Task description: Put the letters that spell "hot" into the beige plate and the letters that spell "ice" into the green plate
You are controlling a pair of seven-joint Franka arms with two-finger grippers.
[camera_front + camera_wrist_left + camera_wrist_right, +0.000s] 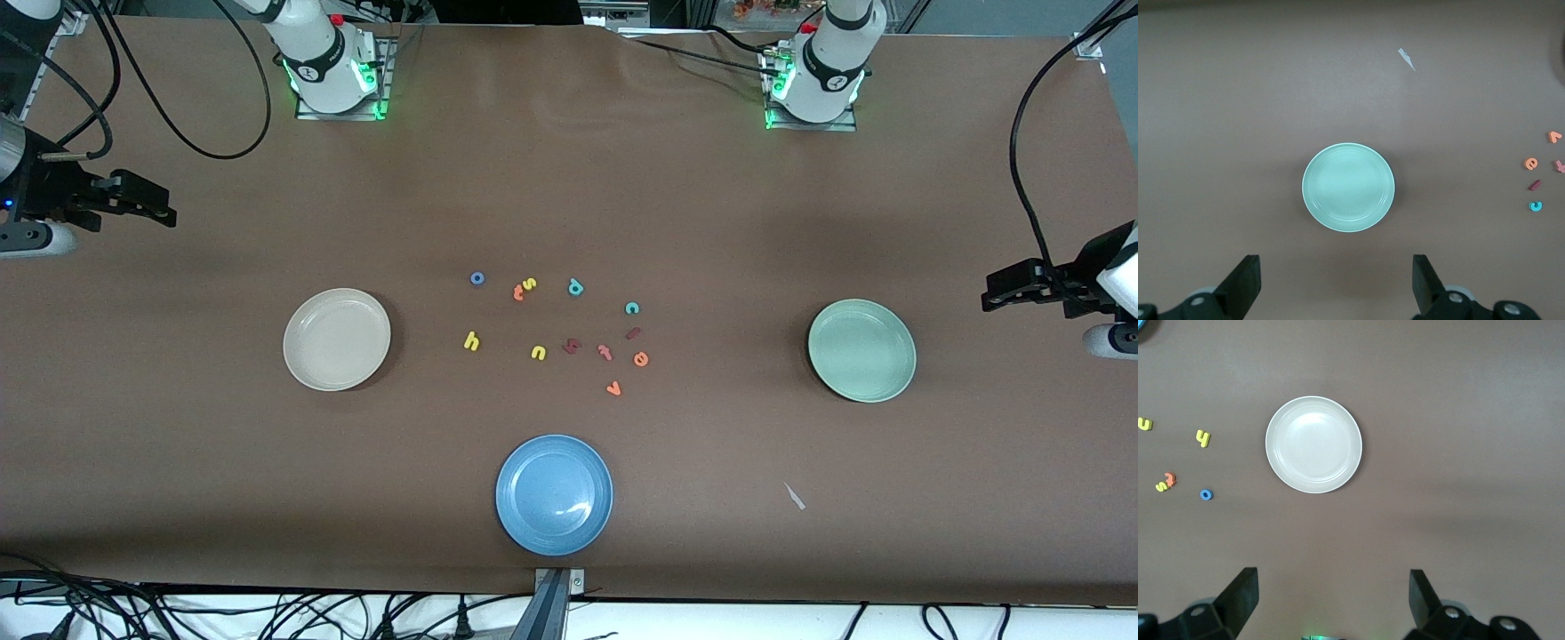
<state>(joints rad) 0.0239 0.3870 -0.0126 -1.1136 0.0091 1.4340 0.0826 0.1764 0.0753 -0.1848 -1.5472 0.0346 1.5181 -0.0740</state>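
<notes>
The letters that spell "hot" lie loose in the scatter at the middle of the counter (pixel 178 498): the yellow h (pixel 471 340) nearest the beige plate (pixel 302 369), the blue o (pixel 477 278) farther from the front camera, and the bright orange t (pixel 518 292) touching a yellow s (pixel 530 284). The letters that spell "ice" sit toward the left arm's end of the cluster: the teal c (pixel 632 308), the maroon i (pixel 633 334) just nearer the camera, and the orange e (pixel 641 359) nearer again. Among them lie a yellow u (pixel 538 353), a teal d (pixel 575 287), a maroon angular letter (pixel 572 346), a paler pinkish t (pixel 605 352) and an orange v (pixel 613 388). The green plate (pixel 822 378) stands well apart toward the left arm's end, and a blue plate (pixel 511 524) lies nearest the camera; all three plates hold nothing.

No letter has been sorted, so the task seems to be at its start. The left end effector (pixel 1337 283) hovers beside the green plate with jaws wide and nothing held; the right end effector (pixel 1333 600) hovers likewise beside the beige plate, wide and empty. The next move likely calls for reaching into the cluster for one letter. These are tiny and flat, so a low, narrow pinch is needed, and the t must be taken without the s.
</notes>
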